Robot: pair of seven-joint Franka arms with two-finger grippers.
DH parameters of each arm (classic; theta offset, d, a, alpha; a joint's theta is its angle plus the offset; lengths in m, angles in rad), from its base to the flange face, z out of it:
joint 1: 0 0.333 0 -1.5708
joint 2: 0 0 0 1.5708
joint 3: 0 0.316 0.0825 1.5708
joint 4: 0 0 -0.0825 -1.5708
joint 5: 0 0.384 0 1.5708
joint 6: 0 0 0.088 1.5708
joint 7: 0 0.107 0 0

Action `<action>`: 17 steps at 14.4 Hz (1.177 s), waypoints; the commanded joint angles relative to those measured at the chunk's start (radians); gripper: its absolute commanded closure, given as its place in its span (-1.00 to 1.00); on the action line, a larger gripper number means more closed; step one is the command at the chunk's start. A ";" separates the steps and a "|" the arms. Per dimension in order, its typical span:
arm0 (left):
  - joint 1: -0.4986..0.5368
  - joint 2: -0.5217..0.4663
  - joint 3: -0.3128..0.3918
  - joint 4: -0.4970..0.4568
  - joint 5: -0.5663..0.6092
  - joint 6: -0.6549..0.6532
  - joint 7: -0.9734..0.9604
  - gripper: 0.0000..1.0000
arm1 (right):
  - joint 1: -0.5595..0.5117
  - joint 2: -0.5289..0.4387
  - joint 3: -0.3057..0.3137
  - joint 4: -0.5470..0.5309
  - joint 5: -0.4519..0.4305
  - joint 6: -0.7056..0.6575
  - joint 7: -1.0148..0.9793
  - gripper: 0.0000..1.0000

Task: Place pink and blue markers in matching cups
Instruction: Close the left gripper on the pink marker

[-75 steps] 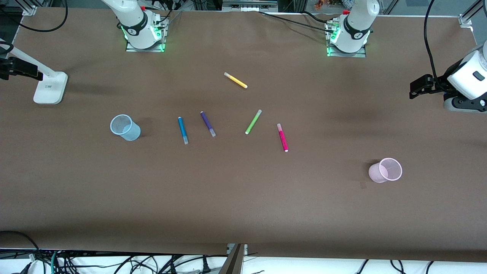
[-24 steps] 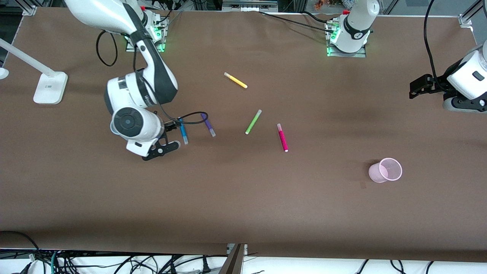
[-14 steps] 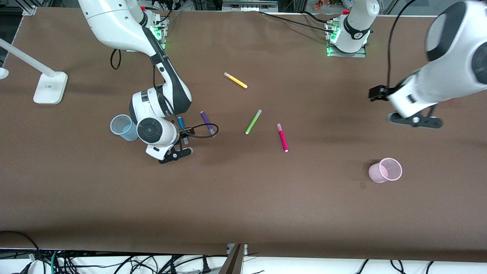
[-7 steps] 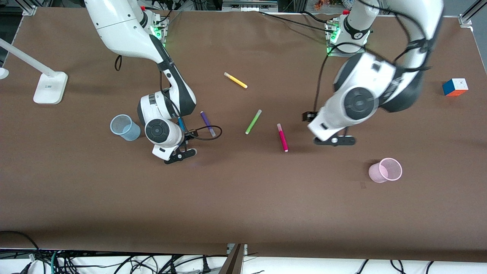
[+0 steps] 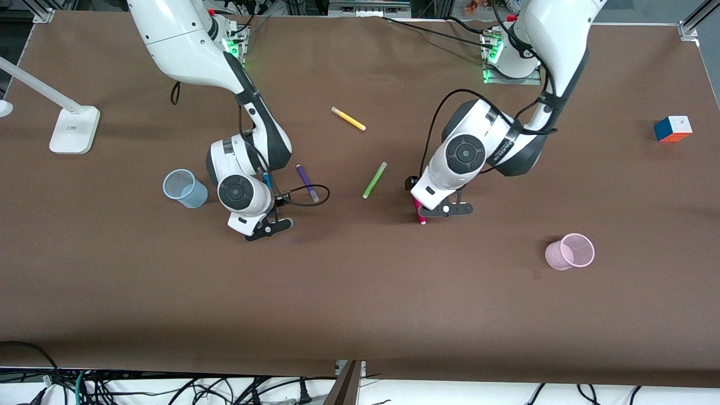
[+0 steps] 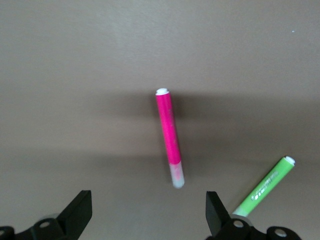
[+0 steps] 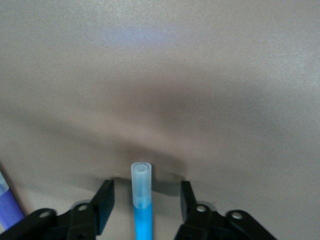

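Swung in over the pink marker (image 6: 169,137) with left gripper (image 6: 149,216) spread, right gripper (image 7: 145,202) likewise gaping astride the blue marker (image 7: 142,200); both pickups look imminent.

Nothing here can be read. The green marker (image 6: 265,187) carries a line of small white print along its barrel, too small to make out, and the lamp base (image 5: 73,130) has a faint mark, equally illegible.
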 commanded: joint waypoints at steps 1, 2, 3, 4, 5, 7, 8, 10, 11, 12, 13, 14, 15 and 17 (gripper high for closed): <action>-0.035 0.030 0.012 -0.053 0.030 0.109 -0.017 -1.00 | 0.009 -0.015 -0.003 -0.024 0.020 0.016 0.009 -0.21; -0.038 0.048 0.010 -0.051 0.081 0.130 -0.018 -1.00 | 0.009 -0.014 -0.003 -0.022 0.020 0.016 0.009 -0.13; -0.038 0.065 0.009 -0.052 0.123 0.159 -0.032 -1.00 | 0.009 -0.015 -0.003 -0.022 0.020 0.015 0.009 0.02; -0.040 0.087 0.007 -0.053 0.148 0.179 -0.055 -1.00 | 0.009 -0.015 -0.003 -0.022 0.020 0.014 0.009 0.18; -0.046 0.099 0.007 -0.053 0.154 0.198 -0.082 -1.00 | 0.007 -0.017 -0.003 -0.022 0.020 0.013 0.009 0.31; -0.064 0.101 0.009 -0.054 0.154 0.204 -0.104 -0.96 | 0.007 -0.018 -0.003 -0.022 0.020 0.008 0.007 0.64; -0.066 0.102 0.009 -0.060 0.154 0.204 -0.104 -0.79 | 0.007 -0.023 -0.004 -0.021 0.020 0.004 0.004 0.81; -0.083 0.118 0.010 -0.060 0.154 0.207 -0.118 -0.59 | 0.004 -0.035 -0.006 -0.015 0.020 -0.013 -0.008 1.00; -0.083 0.124 0.010 -0.059 0.154 0.207 -0.124 -0.46 | 0.001 -0.050 -0.010 -0.012 0.020 -0.024 -0.016 1.00; -0.084 0.125 0.010 -0.059 0.154 0.207 -0.127 -0.45 | -0.006 -0.070 -0.013 -0.007 0.020 -0.042 -0.029 1.00; -0.083 0.124 0.009 -0.059 0.154 0.207 -0.127 -0.32 | -0.019 -0.096 -0.023 -0.002 0.020 -0.071 -0.051 1.00; -0.083 0.124 0.009 -0.060 0.154 0.207 -0.129 -0.32 | -0.029 -0.122 -0.029 0.001 0.020 -0.105 -0.065 1.00; -0.083 0.124 0.009 -0.060 0.155 0.207 -0.138 -0.32 | -0.039 -0.156 -0.038 0.002 0.018 -0.136 -0.084 1.00; -0.084 0.124 0.009 -0.062 0.155 0.205 -0.150 -0.31 | -0.045 -0.217 -0.072 0.004 0.018 -0.209 -0.120 1.00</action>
